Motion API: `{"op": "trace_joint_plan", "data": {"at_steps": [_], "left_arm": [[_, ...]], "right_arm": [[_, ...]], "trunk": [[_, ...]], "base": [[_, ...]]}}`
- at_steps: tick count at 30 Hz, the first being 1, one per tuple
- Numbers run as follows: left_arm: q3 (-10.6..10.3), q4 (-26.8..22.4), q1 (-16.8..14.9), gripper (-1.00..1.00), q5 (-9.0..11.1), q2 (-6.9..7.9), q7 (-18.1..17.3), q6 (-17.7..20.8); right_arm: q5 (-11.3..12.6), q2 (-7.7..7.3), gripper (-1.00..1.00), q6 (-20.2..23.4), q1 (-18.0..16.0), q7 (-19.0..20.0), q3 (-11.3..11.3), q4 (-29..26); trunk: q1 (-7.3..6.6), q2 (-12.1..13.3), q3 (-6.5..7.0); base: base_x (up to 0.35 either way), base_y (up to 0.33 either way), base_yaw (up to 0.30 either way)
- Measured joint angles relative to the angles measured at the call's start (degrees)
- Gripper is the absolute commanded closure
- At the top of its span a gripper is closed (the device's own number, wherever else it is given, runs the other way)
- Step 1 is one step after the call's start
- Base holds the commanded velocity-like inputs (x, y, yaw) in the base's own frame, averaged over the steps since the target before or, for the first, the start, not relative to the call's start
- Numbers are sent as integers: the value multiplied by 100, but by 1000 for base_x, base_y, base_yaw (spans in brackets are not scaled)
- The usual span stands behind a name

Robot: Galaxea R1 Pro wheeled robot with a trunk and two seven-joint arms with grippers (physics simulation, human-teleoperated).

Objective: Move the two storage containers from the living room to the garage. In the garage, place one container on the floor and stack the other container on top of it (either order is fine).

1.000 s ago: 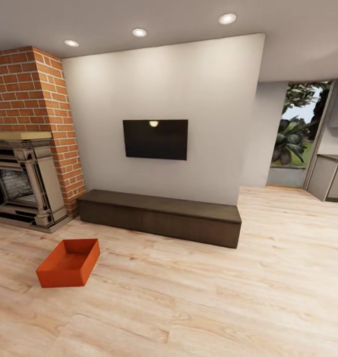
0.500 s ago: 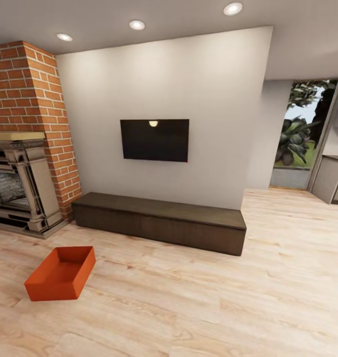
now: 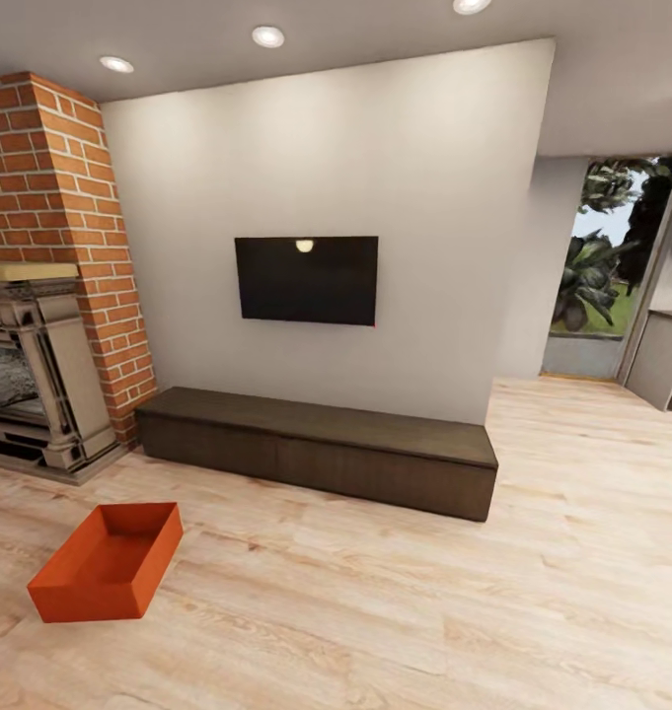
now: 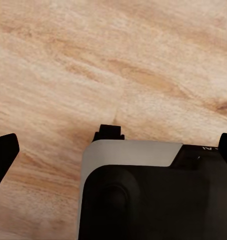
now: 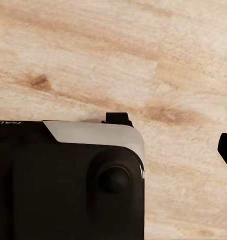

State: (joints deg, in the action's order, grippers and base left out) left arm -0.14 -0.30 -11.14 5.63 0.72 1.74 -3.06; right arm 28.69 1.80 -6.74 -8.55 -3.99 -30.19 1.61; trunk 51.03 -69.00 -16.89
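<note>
Our left end effector (image 4: 113, 145) hangs over bare wood plank floor (image 4: 143, 60), its two dark fingertips (image 4: 3, 152) spread wide at either edge of the wrist view with nothing between them. Of our right end effector we see a single fingertip (image 5: 226, 148) at the frame's edge above the same planks, so we cannot tell how its jaws stand.

Looking outward from the head, one storage container (image 3: 107, 560) sits open-side-up on the living room floor, near the fireplace (image 3: 30, 375) and in front of the long dark cabinet (image 3: 316, 449) under the wall TV (image 3: 306, 280).

We judge the task barely begun: this container is not yet picked up, and the garage trip and stacking remain.
</note>
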Motion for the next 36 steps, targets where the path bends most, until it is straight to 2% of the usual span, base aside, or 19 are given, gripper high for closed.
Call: {"op": "trace_joint_plan", "data": {"at_steps": [7, 36], "left_arm": [[1, -3, 2, -100, 2, 0, -2, 0], [1, -3, 3, -100, 2, -1, -1, 0]], "right_arm": [[0, 2, -100, -4, 0, 0, 0, -1], [-8, 2, -100, 1, 0, 0, -2, 1]], "trunk": [[1, 0, 0], [1, 0, 0]], "base": [[6, 0, 112], [0, 0, 269]]}}
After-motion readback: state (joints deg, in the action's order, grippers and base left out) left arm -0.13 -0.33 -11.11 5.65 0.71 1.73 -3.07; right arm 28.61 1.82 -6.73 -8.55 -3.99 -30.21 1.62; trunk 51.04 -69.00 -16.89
